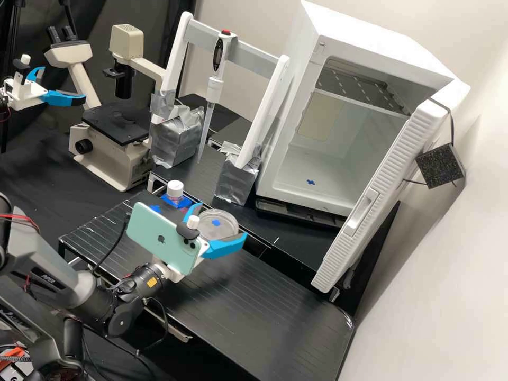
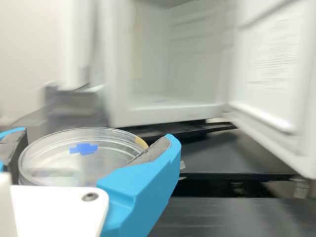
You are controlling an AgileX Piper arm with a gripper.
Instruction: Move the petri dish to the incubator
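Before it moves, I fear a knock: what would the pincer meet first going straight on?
The pincer, holding the clear round petri dish, would likely meet the white incubator's front frame first; the silver-taped block lies near, depth unclear.

This is a lab. A cream, black-staged microscope (image 1: 117, 124) stands at ten o'clock, a boxy white incubator (image 1: 344, 159) at two.

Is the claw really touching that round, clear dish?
Touching. In the wrist view, the claw has its grey pads against the rim of the dish, one on either side.
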